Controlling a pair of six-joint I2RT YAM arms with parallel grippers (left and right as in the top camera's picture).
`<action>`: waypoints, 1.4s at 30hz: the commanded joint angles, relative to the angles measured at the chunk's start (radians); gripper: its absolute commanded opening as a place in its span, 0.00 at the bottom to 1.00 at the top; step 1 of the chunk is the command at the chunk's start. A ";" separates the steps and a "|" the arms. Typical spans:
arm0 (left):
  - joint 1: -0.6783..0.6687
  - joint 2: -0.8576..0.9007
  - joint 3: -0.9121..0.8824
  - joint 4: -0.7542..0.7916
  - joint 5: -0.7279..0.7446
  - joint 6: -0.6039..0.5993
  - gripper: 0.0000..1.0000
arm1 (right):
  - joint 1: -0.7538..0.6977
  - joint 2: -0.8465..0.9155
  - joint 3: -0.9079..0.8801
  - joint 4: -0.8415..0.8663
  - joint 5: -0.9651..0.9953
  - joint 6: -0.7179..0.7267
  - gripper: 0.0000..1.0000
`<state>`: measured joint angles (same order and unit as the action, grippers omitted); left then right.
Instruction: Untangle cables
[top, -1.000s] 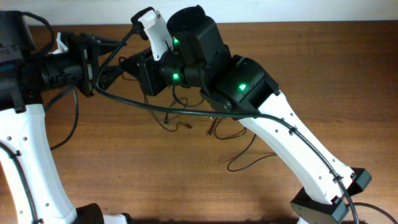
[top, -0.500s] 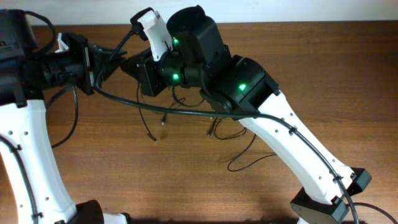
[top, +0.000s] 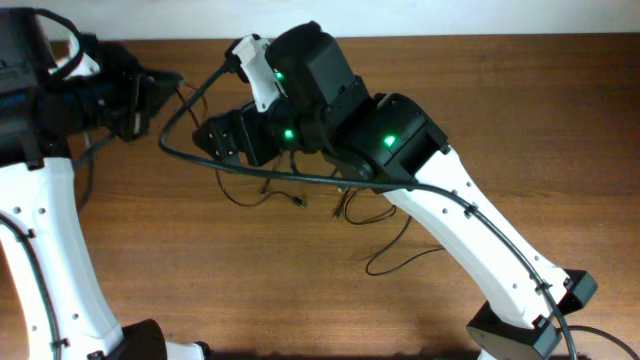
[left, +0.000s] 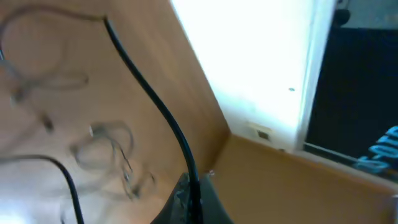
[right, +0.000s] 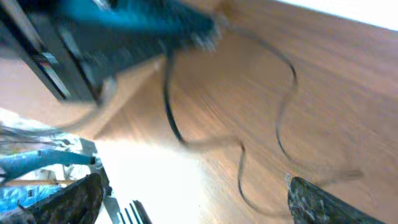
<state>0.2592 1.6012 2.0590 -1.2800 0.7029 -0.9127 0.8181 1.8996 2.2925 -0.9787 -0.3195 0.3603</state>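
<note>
Light, limp cables (top: 283, 193) lie tangled on the surface (top: 560, 120); grip beside a plug (top: 300, 204). Right jaws wide; left jaws shut.

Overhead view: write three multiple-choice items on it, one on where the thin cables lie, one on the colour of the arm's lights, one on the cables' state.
1. Where do the cables lie?
A. on the table beside the right arm
B. in a basket
C. hanging off the far right edge

2. What colour are the lights on the right arm?
A. red
B. green
C. blue

3. How do the cables lie?
A. wound in a neat bundle
B. straight and parallel
C. in loose crossing curls

Answers: 1 A, they rest on bare wood by the arm; 2 B, the spots glow green; 3 C, the cords loop and cross.
</note>
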 joint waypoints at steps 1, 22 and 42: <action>-0.001 0.006 0.036 0.066 -0.045 0.193 0.00 | 0.005 0.002 0.002 -0.060 0.147 -0.005 0.95; -0.051 0.068 0.175 0.518 -0.282 0.211 0.00 | 0.005 0.003 0.002 -0.343 0.208 -0.011 0.99; -0.194 0.383 0.174 0.808 -0.328 0.459 0.00 | 0.005 0.004 0.002 -0.515 0.317 -0.016 0.99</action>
<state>0.0109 1.9182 2.2253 -0.5198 0.3843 -0.5003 0.8181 1.8999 2.2925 -1.4776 -0.0219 0.3553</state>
